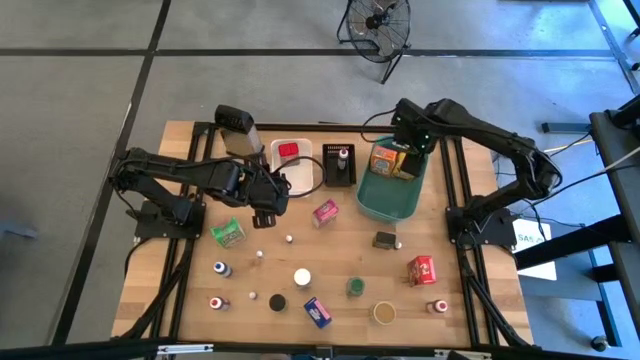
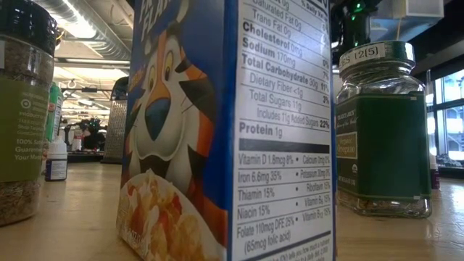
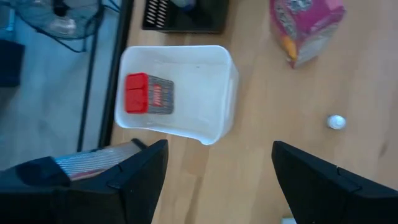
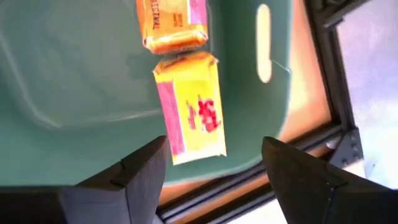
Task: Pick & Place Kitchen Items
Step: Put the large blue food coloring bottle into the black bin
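Blue cereal box (image 2: 225, 130) fills the low view, waiting on the table. Right gripper (image 4: 214, 171) hangs fingers apart above the teal basket (image 1: 385, 200), yellow box (image 4: 193, 106) dropped inside; left gripper (image 3: 217, 180) open near the white bin (image 3: 211, 81).

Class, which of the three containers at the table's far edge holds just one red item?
The white bin: it holds a single red box, unlike the teal basket or black tray.
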Controlling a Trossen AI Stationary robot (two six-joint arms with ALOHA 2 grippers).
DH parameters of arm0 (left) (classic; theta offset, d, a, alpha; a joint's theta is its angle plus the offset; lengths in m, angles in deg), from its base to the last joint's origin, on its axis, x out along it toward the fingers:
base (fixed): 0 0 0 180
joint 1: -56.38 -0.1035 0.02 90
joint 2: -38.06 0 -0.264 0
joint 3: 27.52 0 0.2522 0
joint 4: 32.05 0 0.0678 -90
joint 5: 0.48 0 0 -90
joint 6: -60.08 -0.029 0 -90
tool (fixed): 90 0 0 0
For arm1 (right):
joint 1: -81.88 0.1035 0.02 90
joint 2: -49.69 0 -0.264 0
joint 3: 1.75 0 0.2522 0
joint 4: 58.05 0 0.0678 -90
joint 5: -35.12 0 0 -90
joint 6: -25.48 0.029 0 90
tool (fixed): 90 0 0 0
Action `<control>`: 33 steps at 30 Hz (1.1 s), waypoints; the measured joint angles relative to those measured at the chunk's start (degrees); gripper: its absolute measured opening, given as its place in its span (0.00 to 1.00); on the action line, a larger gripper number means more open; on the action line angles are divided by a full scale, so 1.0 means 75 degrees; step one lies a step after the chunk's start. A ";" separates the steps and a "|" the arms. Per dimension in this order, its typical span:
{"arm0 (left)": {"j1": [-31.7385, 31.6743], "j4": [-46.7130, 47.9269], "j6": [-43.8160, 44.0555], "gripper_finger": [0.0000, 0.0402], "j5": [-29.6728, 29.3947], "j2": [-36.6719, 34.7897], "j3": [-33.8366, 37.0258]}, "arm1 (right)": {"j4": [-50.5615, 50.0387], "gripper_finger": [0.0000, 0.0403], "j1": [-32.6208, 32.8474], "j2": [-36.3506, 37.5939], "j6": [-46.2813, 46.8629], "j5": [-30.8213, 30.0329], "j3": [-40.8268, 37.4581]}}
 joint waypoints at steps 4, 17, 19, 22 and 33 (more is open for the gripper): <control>0.0000 0.0003 -0.0003 0.70 -0.0076 0.0000 0.0000 | -0.0470 0.66 0.0003 0.0198 0.0285 0.0004 0.0432; 0.0009 0.0009 0.0132 0.70 0.0302 0.0003 0.0000 | -0.1370 0.66 0.0998 0.0817 0.0686 0.0473 0.2122; 0.0009 0.0008 0.0250 0.70 0.0632 0.0003 0.0000 | -0.1370 0.66 0.1337 0.0868 0.0688 0.0759 0.2319; 0.0009 0.0004 0.0567 0.70 0.1099 0.0003 0.0000 | -0.1247 0.66 0.1940 0.0963 0.0804 0.0953 0.2402; 0.0866 0.0685 0.1725 0.70 0.2557 0.0003 -0.0003 | -0.0530 0.66 0.3878 0.1037 0.1379 0.0948 0.2103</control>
